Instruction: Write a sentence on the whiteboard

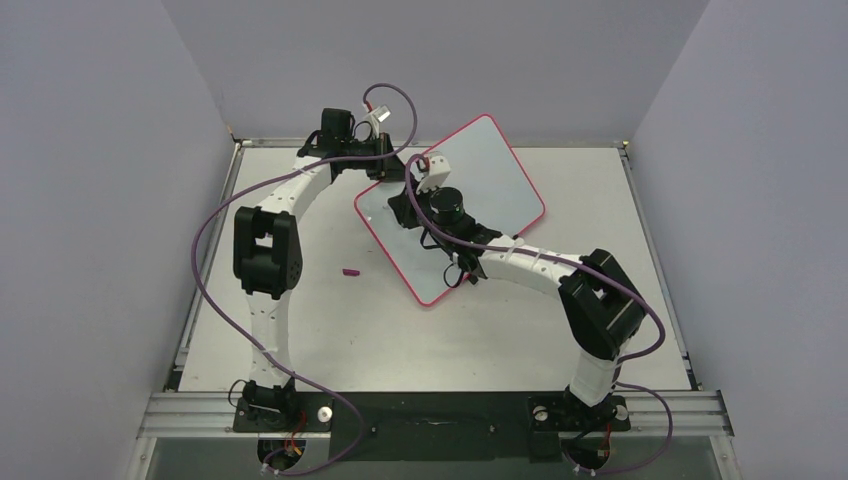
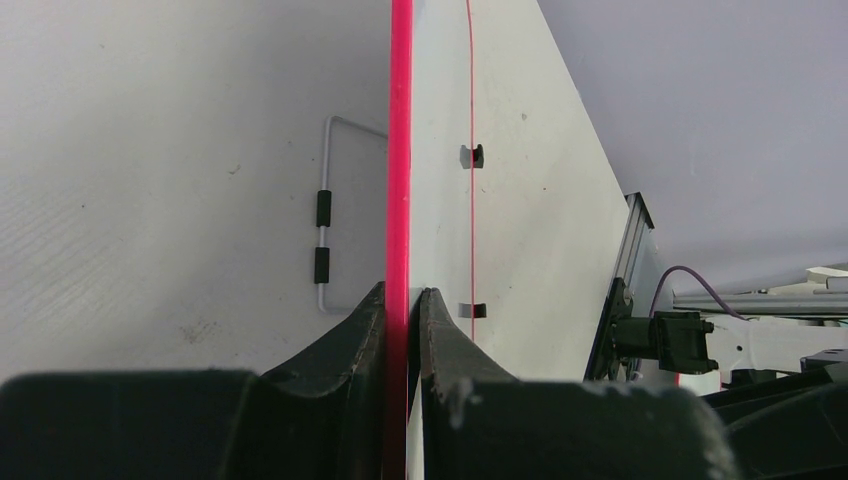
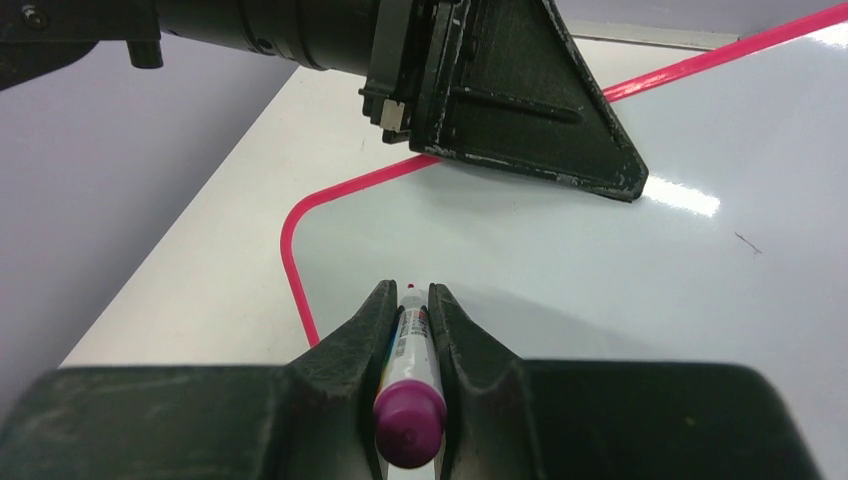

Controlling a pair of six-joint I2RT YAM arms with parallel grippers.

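Note:
The whiteboard (image 1: pixel 480 185), glossy white with a pink-red frame, is held up slanted over the table. My left gripper (image 1: pixel 385 165) is shut on its far-left frame edge; the left wrist view shows the pink edge (image 2: pixel 401 150) clamped between the jaws (image 2: pixel 403 295). My right gripper (image 1: pixel 408 208) is shut on a white marker with a magenta end (image 3: pixel 410 385). Its tip sits at the board surface (image 3: pixel 560 270) near the rounded corner. No sentence shows on the board; I see only a tiny dot at the tip and a small dark mark (image 3: pixel 748 243).
A small magenta marker cap (image 1: pixel 351 271) lies on the table left of the board. A wire bracket with two black sleeves (image 2: pixel 322 235) shows beside the clamped edge. One left finger (image 3: pixel 520 110) rests on the board ahead of the marker. Grey walls enclose the table.

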